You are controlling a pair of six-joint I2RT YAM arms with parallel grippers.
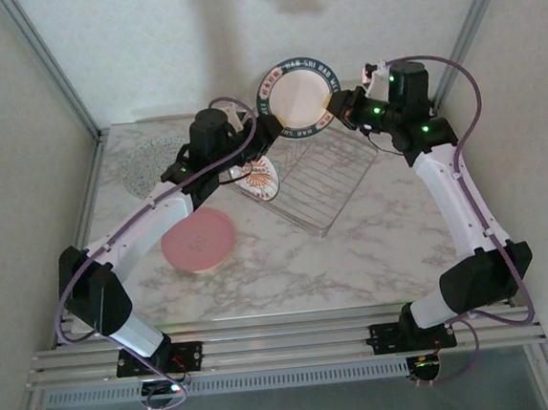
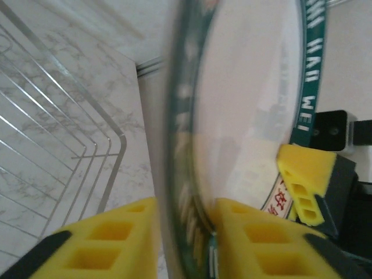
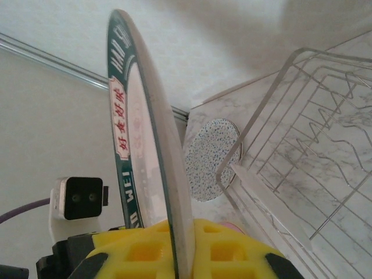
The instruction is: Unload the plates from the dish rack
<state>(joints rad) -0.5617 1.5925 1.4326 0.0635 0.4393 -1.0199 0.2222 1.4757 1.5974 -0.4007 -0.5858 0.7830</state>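
1. Claws are both at one thing, as we are seeing it: the green-rimmed plate (image 1: 293, 96), which is hanging upright above the far end of the dish rack (image 1: 327, 179).
2. We are watching the left claw (image 1: 269, 127) closing on its left rim, with yellow pads (image 2: 116, 244) not yet pressing against both faces.
3. The right claw (image 1: 341, 113) is clamping the right rim, closed down to the plate's thickness.
4. We are finding the pink plate (image 1: 198, 240) and the speckled plate (image 1: 151, 166) lying on the tabletop (image 1: 355, 255), and the sunburst plate (image 1: 262, 179) sitting just inside the rack's left edge.
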